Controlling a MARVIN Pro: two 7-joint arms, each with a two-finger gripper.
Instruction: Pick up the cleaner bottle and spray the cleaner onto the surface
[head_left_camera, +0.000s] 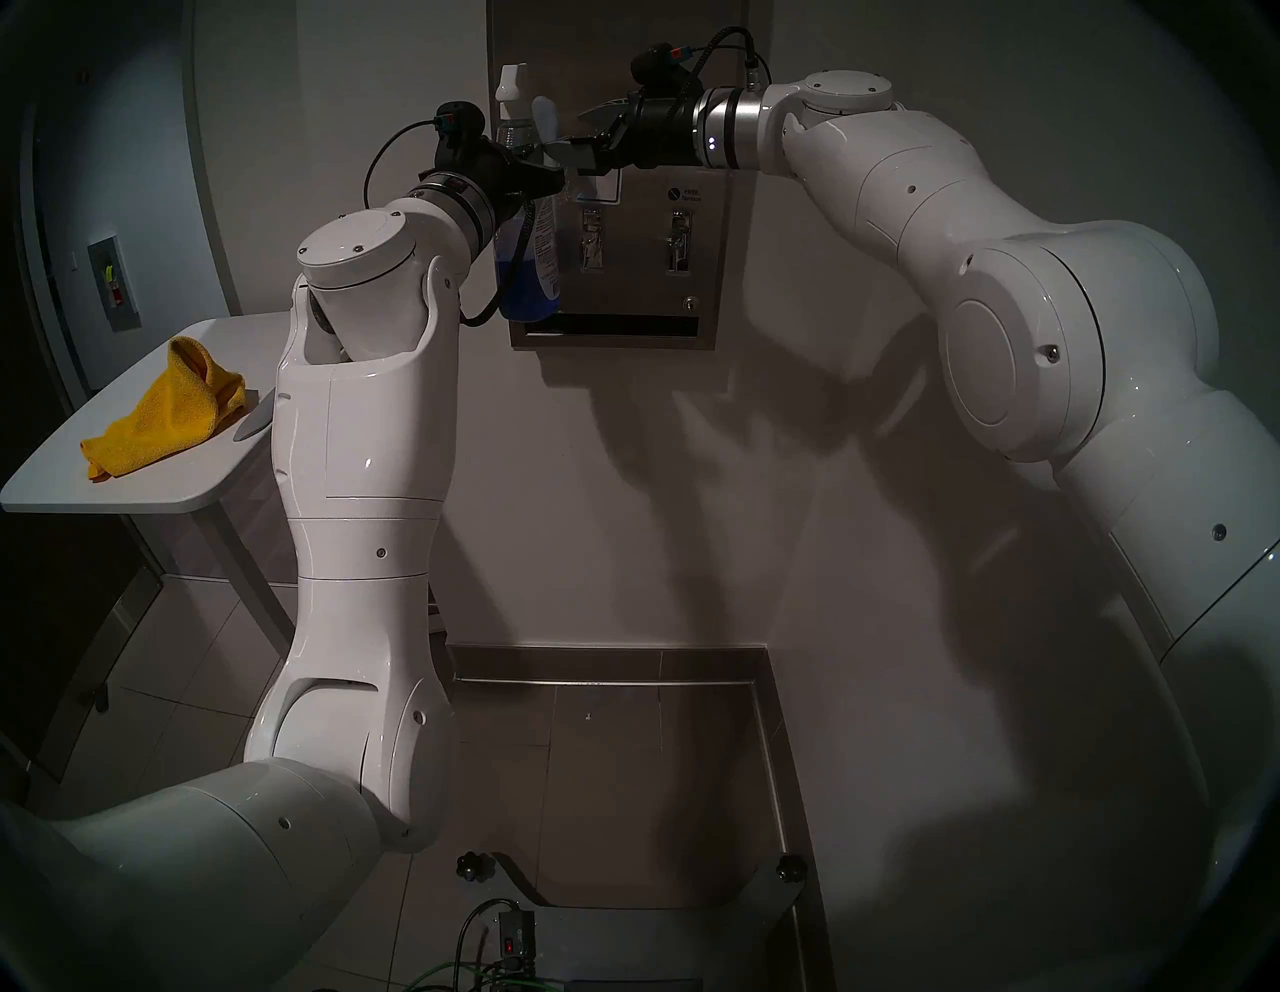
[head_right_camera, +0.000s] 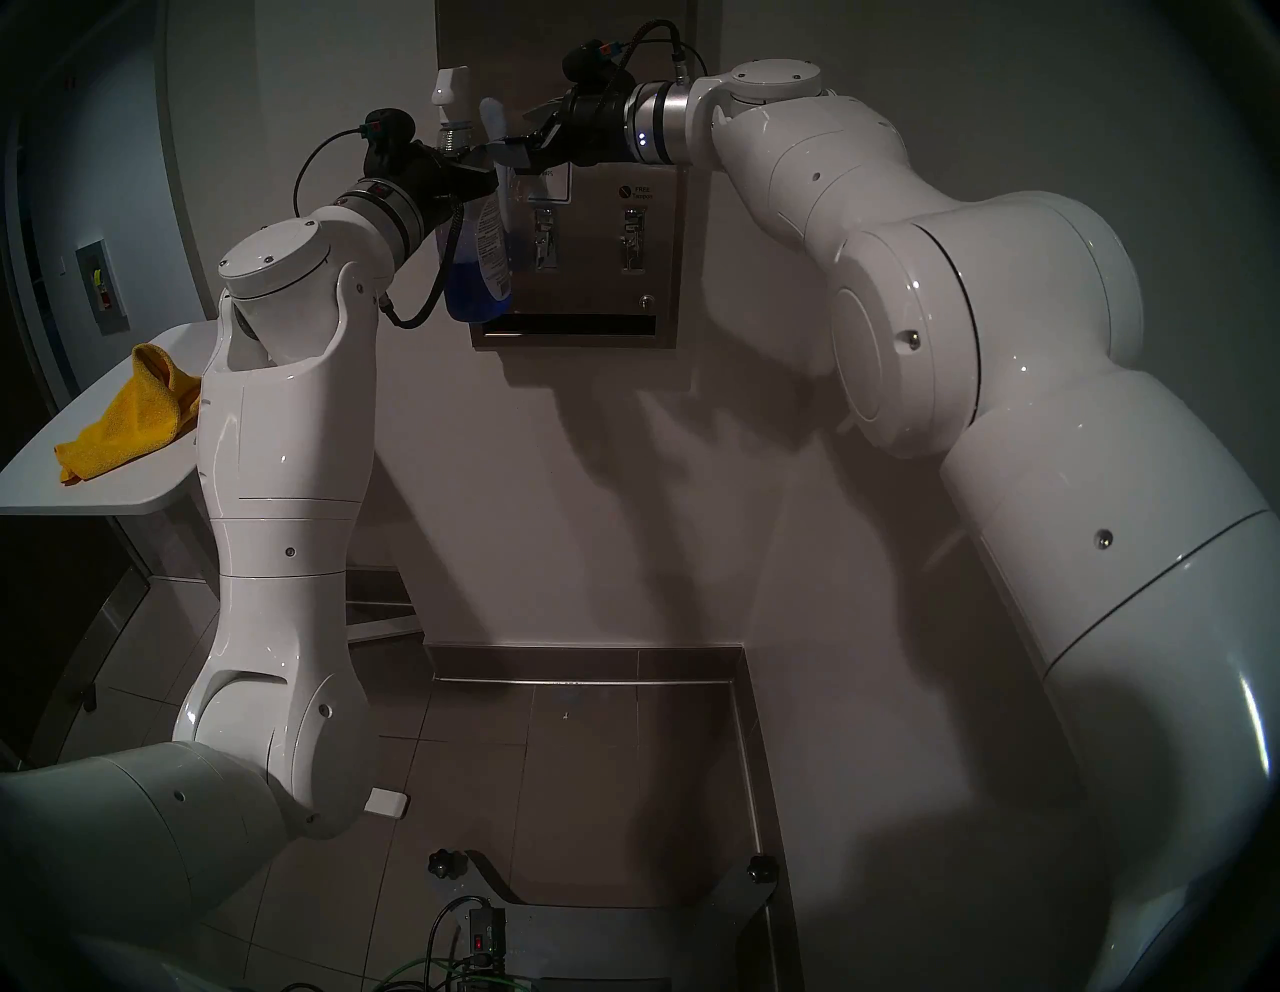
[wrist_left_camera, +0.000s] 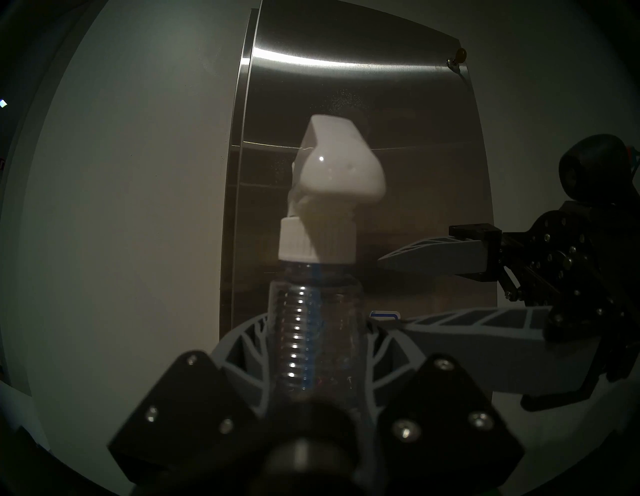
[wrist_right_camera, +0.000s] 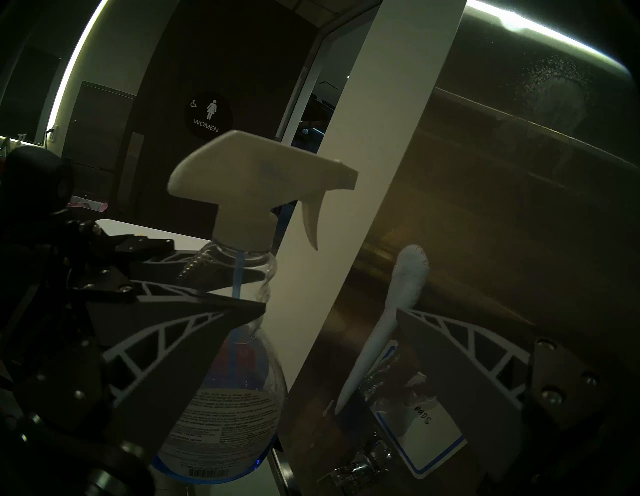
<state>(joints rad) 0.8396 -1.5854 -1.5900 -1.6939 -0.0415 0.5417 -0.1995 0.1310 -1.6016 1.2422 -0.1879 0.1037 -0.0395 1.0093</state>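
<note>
Head camera, left eye: left gripper (head_left_camera: 547, 181), jaws clamped on the neck of a spray bottle (head_left_camera: 530, 256), which is held upright in the air in front of the left edge of a steel wall panel (head_left_camera: 651, 277); blue liquid (head_left_camera: 528, 291) fills the bottle's lower part; white spray head (head_left_camera: 512, 82) at top. Right gripper (head_left_camera: 578, 142), reaching in from the right at the height of the bottle's neck, jaws apart and holding nothing. A pale foam streak (head_left_camera: 545, 114) lies on the panel between the spray head and the right gripper. Yellow cloth (head_left_camera: 170, 409), crumpled, on a white tabletop (head_left_camera: 104, 495) at left, well apart from the bottle. Head camera, right eye: same arrangement; bottle (head_right_camera: 478, 263), panel (head_right_camera: 602, 277), cloth (head_right_camera: 131, 415). Left wrist camera: the bottle's ribbed clear neck (wrist_left_camera: 311, 329) stands between the left gripper's two pale fingers (wrist_left_camera: 242, 350), which press it from both sides; the spray head (wrist_left_camera: 332, 173) is seen from behind, facing the panel (wrist_left_camera: 398, 121); right gripper (wrist_left_camera: 398, 287) at right, jaws spread. Right wrist camera: bottle (wrist_right_camera: 239, 363) seen side-on, nozzle pointing toward the panel (wrist_right_camera: 502, 207); the foam streak (wrist_right_camera: 398, 301) runs down the steel; a fine mist patch (wrist_right_camera: 550, 90) higher up; a white sticker (wrist_right_camera: 426, 440) with a blue border below.
</note>
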